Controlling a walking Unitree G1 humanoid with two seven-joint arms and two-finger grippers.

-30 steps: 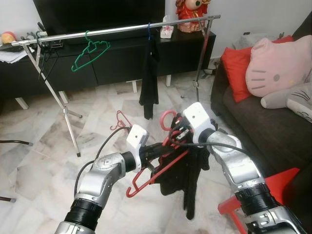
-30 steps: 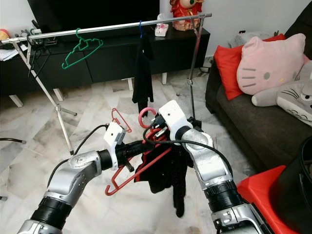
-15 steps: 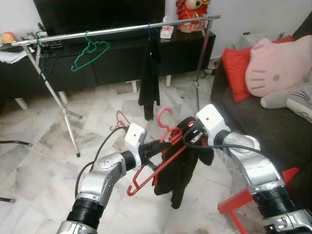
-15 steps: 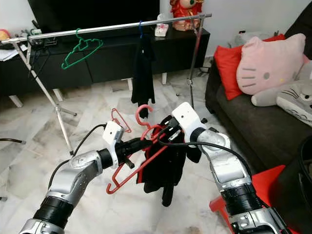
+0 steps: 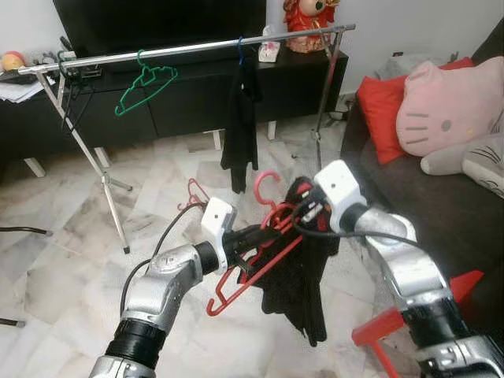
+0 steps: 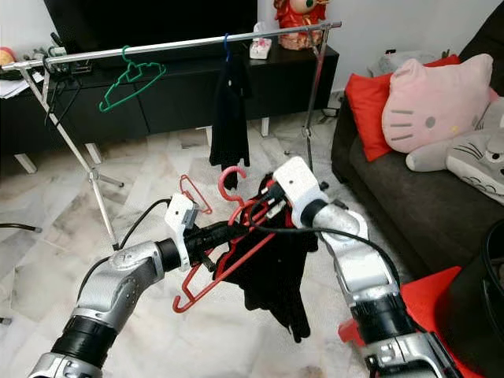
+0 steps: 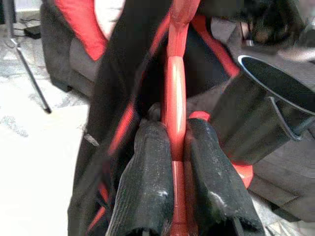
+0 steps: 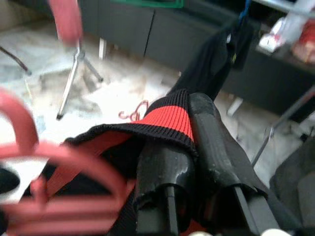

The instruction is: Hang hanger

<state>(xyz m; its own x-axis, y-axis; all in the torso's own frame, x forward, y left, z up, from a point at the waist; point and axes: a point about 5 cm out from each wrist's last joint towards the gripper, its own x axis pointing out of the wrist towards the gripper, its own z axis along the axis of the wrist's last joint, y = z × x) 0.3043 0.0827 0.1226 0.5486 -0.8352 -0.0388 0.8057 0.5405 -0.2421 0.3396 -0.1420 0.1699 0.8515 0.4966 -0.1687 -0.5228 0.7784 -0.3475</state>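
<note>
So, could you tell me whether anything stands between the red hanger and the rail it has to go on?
Nothing visible does: the red hanger is held low, with open floor up to the rail, which is bare between the green hanger and the black garment.

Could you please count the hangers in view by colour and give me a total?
Red hangers: 2, one held in the left gripper, one on the floor
Green hangers: 1, on the rail
Blue hangers: 1, carrying a black garment on the rail
Black hangers: 1, on the rail
Total: 5
</note>
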